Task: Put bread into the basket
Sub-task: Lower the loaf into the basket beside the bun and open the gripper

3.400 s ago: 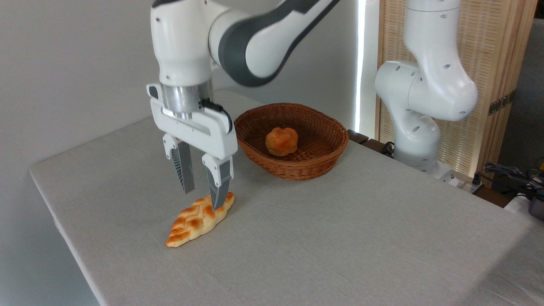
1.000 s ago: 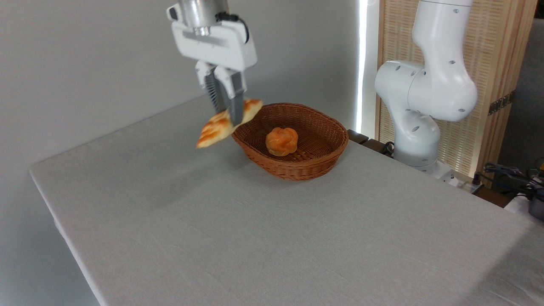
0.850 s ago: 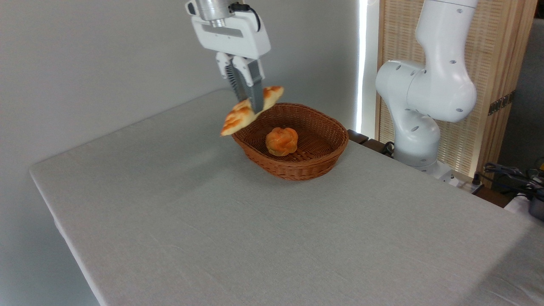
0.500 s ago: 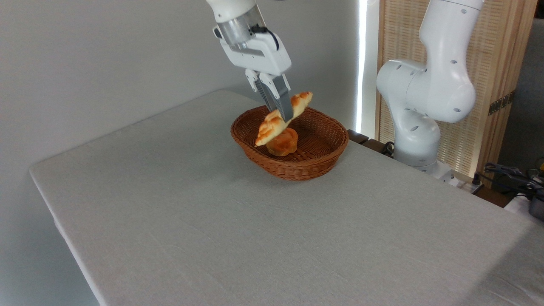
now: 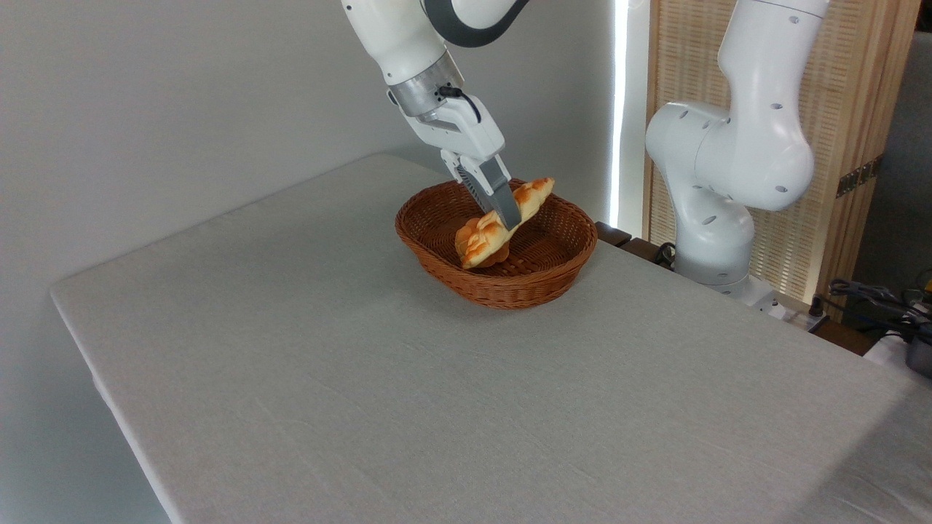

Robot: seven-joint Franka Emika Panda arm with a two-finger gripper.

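Since the previous frame I lower the bread (image 5: 535,196), tilted, into the basket (image 5: 561,273); the tool (image 5: 508,218), clamped near mid-length, holds this seemingly light, stiff loaf without sagging.

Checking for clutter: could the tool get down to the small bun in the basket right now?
Probably not: the tool is shut on the braided loaf, which covers the small bun inside the basket partly.

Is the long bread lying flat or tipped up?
Tipped up. The bread slants inside the basket, high end at right, pinched in the gripper.
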